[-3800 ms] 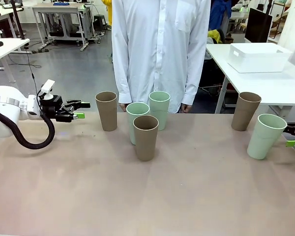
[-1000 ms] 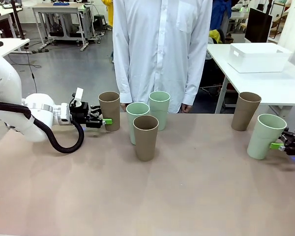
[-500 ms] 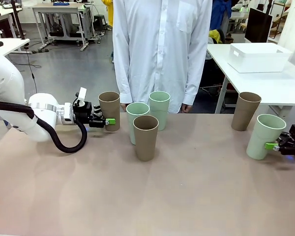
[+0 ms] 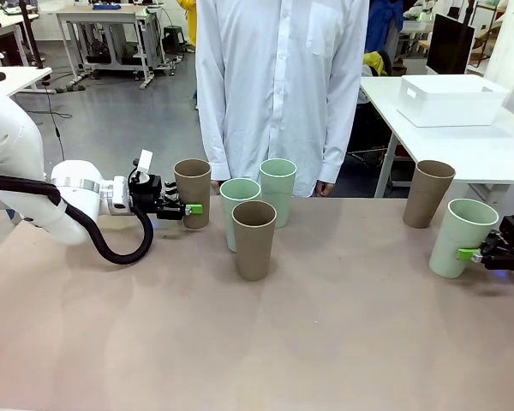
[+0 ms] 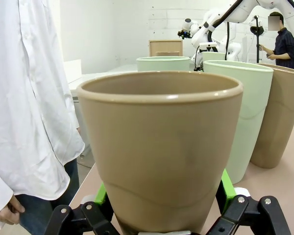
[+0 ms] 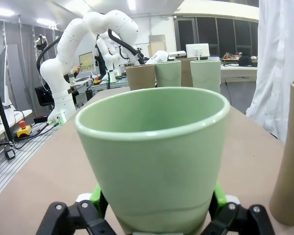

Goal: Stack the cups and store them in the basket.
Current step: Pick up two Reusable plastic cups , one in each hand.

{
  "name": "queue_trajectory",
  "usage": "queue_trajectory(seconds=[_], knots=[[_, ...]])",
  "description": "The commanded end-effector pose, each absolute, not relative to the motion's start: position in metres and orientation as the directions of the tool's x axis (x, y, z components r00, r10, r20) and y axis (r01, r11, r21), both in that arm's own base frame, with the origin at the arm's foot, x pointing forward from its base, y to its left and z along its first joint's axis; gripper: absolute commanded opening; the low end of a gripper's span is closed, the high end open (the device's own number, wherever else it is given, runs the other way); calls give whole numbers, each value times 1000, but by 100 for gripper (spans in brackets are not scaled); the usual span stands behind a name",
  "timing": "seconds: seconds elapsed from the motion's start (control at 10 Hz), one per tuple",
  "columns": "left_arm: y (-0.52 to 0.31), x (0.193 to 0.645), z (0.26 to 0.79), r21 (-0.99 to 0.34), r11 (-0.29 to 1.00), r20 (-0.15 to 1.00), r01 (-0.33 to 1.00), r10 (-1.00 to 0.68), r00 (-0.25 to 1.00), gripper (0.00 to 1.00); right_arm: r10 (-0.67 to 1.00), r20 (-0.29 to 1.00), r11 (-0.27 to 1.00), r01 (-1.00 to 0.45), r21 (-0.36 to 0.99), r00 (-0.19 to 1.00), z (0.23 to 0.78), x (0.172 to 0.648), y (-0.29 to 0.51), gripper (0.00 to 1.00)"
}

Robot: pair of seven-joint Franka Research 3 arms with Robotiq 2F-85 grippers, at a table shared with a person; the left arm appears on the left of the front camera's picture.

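Six cups stand on the table. My left gripper (image 4: pixel 187 210) reaches in from the left and is shut on the far-left tan cup (image 4: pixel 193 193); in the left wrist view its green pads (image 5: pixel 101 194) press both sides of that tan cup (image 5: pixel 159 147). Two mint cups (image 4: pixel 238 212) (image 4: pixel 277 190) and a tan cup (image 4: pixel 254 240) cluster at the middle. My right gripper (image 4: pixel 473 254) is shut low on the slightly tilted mint cup (image 4: pixel 457 238); the right wrist view shows this mint cup (image 6: pixel 154 152) between the pads (image 6: pixel 95 195). Another tan cup (image 4: pixel 428 193) stands behind it. The white basket (image 4: pixel 450 100) sits on a side table.
A person in a white shirt (image 4: pixel 278 86) stands at the far edge, hands hanging down behind the middle cups. The side table (image 4: pixel 488 154) with the basket lies beyond the far right corner. Bare tabletop (image 4: pixel 265 342) spreads across the near half.
My left gripper slid right and closed around the far-left tan cup, nudging it slightly right. My right gripper moved in on the right mint cup, whose base shifted a little left.
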State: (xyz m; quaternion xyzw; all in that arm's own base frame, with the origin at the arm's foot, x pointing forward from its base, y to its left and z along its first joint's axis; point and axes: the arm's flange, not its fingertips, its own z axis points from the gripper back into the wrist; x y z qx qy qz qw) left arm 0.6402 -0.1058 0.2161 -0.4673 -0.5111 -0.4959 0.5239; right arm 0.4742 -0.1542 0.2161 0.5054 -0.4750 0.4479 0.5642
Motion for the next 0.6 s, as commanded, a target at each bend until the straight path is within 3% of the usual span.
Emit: queue_trajectory(seconds=[0.0, 0.5], knots=[[-110, 636, 227, 5, 73, 999, 997, -35, -3, 100, 27, 987, 120, -981, 154, 158, 222, 473, -143, 100], [-109, 632, 230, 5, 79, 999, 997, -36, -2, 100, 32, 986, 114, -981, 159, 163, 221, 474, -141, 100]])
